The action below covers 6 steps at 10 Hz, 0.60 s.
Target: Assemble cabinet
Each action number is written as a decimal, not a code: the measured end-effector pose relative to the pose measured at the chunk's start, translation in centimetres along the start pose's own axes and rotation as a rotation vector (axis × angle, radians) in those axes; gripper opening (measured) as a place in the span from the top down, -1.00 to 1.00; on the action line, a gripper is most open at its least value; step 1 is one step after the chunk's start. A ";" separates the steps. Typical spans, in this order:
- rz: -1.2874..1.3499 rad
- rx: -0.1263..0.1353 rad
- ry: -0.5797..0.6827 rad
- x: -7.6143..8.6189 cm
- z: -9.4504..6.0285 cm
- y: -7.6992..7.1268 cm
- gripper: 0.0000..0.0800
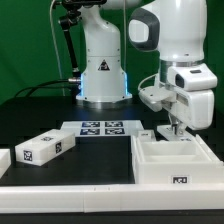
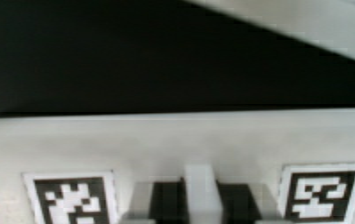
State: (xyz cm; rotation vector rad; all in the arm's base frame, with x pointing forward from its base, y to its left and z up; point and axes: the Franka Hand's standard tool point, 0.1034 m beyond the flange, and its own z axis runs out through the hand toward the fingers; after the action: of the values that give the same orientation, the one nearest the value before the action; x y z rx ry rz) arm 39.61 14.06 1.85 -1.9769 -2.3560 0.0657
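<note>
The cabinet [image 1: 150, 170] was seen just beneath the fingers [image 1: 172, 127], which were almost closed. It was judged stiff, light, slick plastic, best gripped across a thin wall.

- Marker board [image 1: 101, 128]: thin, flat, white, four black-and-white square tags in a two-by-two grid. Flat on the table, mid-scene toward the far side.
- Table [image 1: 95, 160]: matte black top, bare stretch in the middle just near of the marker board. Same black fills much of the wrist view, out of focus, no detail.
- White rail [image 1: 70, 190]: low strip along the table's near edge, running from the exterior view's left to its right.
- Dark upright stand [image 1: 66, 45]: far side, exterior view's left, cable hanging off it. Too dim for more.
</note>
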 end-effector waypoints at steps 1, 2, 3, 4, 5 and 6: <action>0.025 -0.019 -0.006 -0.4 -1.0 0.4 0.83; 0.048 -0.024 -0.021 -0.9 -2.0 0.5 0.83; 0.052 -0.033 -0.030 -1.3 -2.9 0.8 0.83; 0.058 -0.035 -0.042 -1.8 -3.7 1.2 0.83; 0.063 -0.036 -0.056 -2.2 -4.7 2.1 0.83; 0.062 -0.044 -0.051 -2.1 -4.6 2.2 0.83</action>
State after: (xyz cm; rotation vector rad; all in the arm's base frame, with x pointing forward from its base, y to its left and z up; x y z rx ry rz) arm 42.51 12.37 6.24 -2.0935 -2.3463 0.0682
